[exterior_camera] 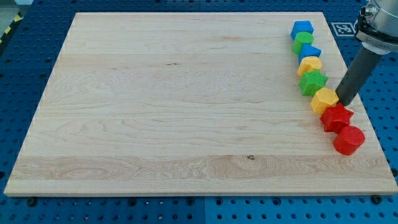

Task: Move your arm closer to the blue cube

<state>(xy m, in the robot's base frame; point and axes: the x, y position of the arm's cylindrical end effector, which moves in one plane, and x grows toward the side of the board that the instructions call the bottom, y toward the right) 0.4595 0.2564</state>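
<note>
My tip (344,102), a bare rod with no pincer to judge, touches the yellow block (324,99) beside the red star (336,117), well below the blue cube (303,28).

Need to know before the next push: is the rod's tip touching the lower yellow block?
Cannot tell: in the camera view my tip meets the yellow block's right edge with no visible gap.

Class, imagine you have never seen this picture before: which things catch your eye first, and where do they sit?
First, the line of coloured blocks along the board's right edge, from a blue cube at the view's top down to a red star and a red cylinder. Next, my tip, beside a yellow block and just above that star, at the view's right.
</note>
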